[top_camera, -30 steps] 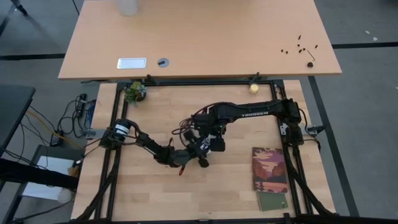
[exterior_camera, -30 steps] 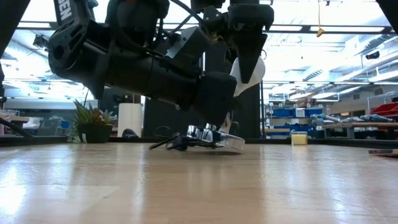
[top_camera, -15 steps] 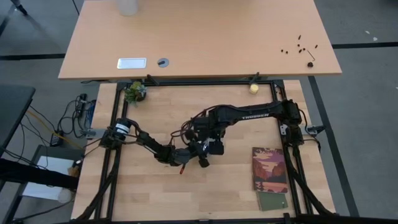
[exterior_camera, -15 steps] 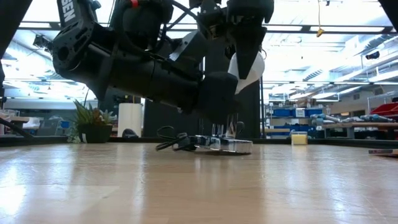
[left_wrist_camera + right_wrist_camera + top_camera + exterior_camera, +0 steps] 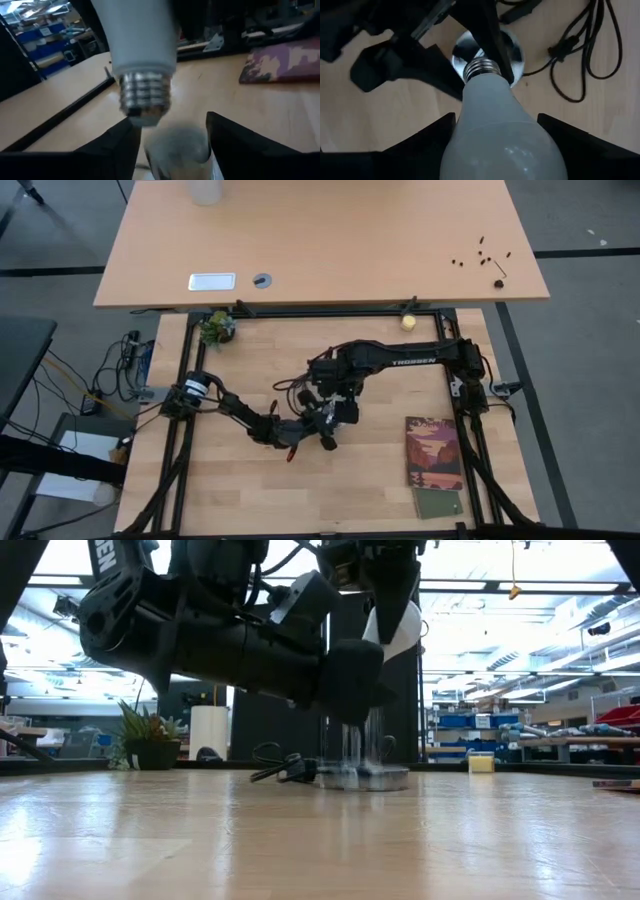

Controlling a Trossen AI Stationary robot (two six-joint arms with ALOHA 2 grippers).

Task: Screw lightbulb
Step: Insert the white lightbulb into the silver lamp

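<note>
Lightbulb [image 5: 495, 125] is gripped base-down by the right gripper [image 5: 495, 150], just above the silver socket [image 5: 512, 52].
Left wrist view: the socket [image 5: 175, 142] is below the left gripper [image 5: 172, 137] fingers, bulb threads directly above; low view: the bulb hangs over the socket.

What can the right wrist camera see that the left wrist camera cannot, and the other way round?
Only the right wrist view shows the looping black cord and the whole mirror-bright socket disc from above. Only the left wrist view shows the purple booklet lying on the table. Both show the lightbulb, held by the right pincer, screw base aimed at the socket below the left pincer.
</note>
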